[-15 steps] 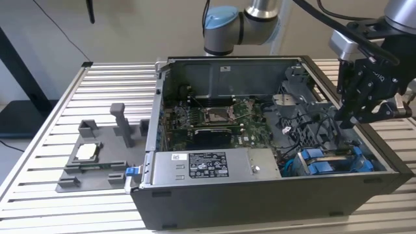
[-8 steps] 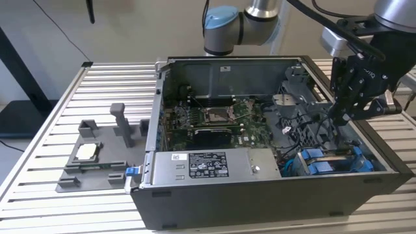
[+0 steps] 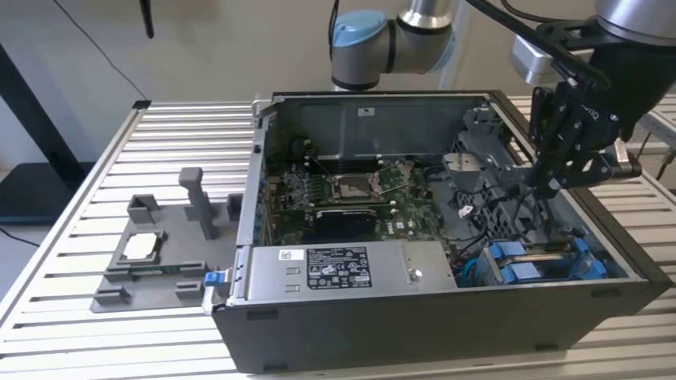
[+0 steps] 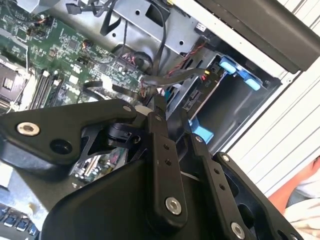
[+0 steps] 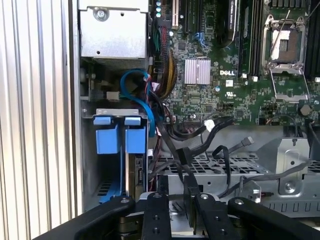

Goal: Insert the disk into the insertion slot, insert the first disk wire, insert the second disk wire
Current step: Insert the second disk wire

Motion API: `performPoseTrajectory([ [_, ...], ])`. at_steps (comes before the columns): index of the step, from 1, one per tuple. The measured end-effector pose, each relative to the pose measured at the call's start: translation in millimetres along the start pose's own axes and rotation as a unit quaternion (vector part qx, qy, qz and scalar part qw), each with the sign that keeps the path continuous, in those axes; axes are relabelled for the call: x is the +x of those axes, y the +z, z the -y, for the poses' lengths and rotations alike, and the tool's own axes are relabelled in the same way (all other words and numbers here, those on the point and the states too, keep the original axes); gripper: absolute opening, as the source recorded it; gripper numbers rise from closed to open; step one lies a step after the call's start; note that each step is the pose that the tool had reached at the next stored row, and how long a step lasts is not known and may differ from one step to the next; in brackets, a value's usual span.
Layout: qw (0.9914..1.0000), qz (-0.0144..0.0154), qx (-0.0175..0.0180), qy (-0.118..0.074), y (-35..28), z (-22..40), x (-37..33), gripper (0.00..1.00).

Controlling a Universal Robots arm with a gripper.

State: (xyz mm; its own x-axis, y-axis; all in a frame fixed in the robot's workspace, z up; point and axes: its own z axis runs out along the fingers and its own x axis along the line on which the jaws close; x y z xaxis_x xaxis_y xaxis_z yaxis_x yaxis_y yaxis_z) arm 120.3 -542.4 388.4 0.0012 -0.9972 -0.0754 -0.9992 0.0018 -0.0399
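While the tool (image 5: 176,184) hangs among black cables (image 5: 195,131), disk (image 5: 120,139) seated in insertion slot (image 5: 115,112)

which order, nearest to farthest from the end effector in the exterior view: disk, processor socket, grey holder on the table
1. The disk, just below the end effector, in the case corner on the exterior view's right.
2. The processor socket, mid-case.
3. The grey holder, outside the case on the exterior view's left.

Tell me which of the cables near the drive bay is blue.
The cable that loops between the grey metal box and the two blue tabs in the first wrist view; the thick cables beside it are black.
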Motion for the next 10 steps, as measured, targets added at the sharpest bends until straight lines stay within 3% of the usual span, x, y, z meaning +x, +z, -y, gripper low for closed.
performPoseTrajectory([
  [10, 1.0, -0.0022, 0.0, -0.001, -0.4, -10.0, -14.7, 0.27],
])
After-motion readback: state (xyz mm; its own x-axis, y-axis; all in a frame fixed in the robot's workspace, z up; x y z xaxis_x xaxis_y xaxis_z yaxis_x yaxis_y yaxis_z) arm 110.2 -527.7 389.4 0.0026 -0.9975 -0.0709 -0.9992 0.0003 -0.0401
